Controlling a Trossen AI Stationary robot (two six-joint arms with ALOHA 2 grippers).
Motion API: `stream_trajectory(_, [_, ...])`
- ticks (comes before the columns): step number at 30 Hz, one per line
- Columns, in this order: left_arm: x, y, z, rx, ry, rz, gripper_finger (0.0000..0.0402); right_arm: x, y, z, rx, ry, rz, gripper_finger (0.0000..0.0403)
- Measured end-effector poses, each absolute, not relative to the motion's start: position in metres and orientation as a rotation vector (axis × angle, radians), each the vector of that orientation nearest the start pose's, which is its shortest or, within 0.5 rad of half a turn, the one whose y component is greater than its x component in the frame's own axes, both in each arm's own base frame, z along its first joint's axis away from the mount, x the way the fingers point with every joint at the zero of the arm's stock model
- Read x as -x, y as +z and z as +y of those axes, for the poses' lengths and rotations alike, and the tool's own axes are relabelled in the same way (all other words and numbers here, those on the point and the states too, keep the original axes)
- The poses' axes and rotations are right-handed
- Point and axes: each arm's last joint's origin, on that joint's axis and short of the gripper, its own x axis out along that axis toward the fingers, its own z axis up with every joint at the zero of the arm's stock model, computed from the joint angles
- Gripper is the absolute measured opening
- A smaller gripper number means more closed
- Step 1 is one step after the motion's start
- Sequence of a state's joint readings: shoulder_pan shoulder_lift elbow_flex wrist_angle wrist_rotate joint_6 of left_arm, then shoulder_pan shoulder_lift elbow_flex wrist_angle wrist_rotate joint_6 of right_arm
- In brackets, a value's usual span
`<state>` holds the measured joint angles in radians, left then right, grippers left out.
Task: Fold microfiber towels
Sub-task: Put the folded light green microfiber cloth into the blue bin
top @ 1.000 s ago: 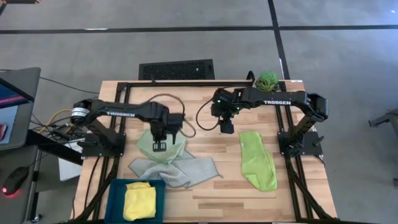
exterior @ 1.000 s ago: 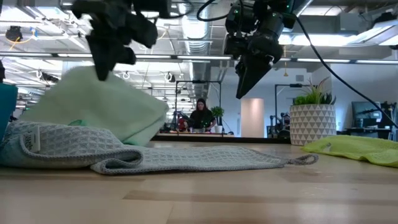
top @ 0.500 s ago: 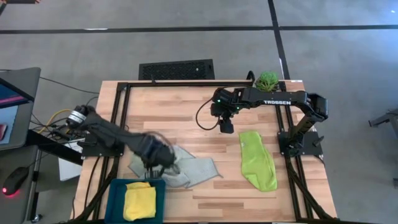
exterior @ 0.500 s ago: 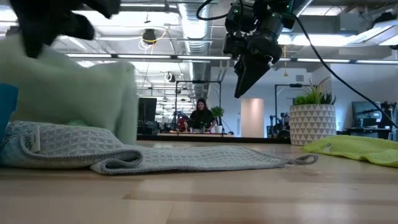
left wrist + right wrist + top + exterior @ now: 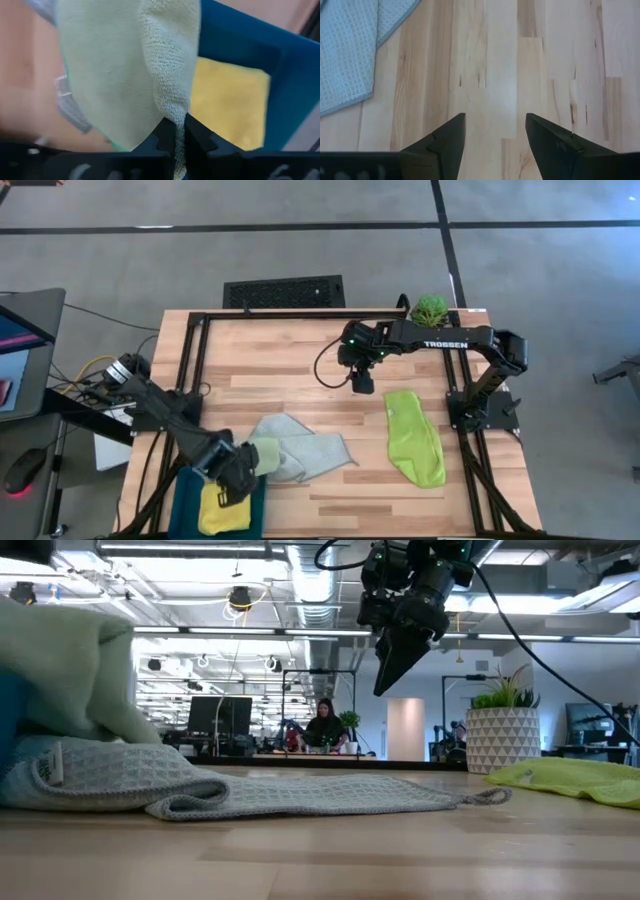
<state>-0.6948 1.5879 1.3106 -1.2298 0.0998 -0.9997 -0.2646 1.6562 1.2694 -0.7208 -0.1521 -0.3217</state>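
My left gripper is shut on the folded sage green towel, above the far right corner of the teal bin. The bin holds the folded yellow towel, also seen in the left wrist view. The pale grey-green waffle towel lies flat and crumpled on the table beside the bin. The lime green towel lies flat at the right. My right gripper hangs open and empty above the table's middle. My left gripper pinches a folded, thick edge of the sage green towel between its two fingers, several layers together. The towel is lifted and stretches away from the fingers, slack, over the bin's rim and the grey-green towel.
A potted plant stands at the table's far right edge. A person sits far off in the room behind the table. Bare wood lies under my right gripper, between the grey-green and lime towels.
My left gripper has swung from the table's middle left toward the near left corner, carrying the sage green towel off the grey-green towel and over to the bin. The grey-green towel has stayed in place.
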Motion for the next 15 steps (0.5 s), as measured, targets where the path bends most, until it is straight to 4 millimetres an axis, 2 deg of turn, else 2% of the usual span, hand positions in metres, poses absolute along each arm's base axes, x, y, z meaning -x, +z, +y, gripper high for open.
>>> stream_trajectory(7, [-0.199, 0.262, -0.210, 0.362, 0.098, 1.560, 0.0004, -0.324, 0.243, -0.083, 0.020, 0.071, 1.085, 0.0230])
stream_trajectory(15, [-0.189, 0.265, -0.233, 0.372, -0.043, 1.507, 0.0004, -0.326, 0.245, -0.074, -0.087, 0.287, 1.014, 0.0230])
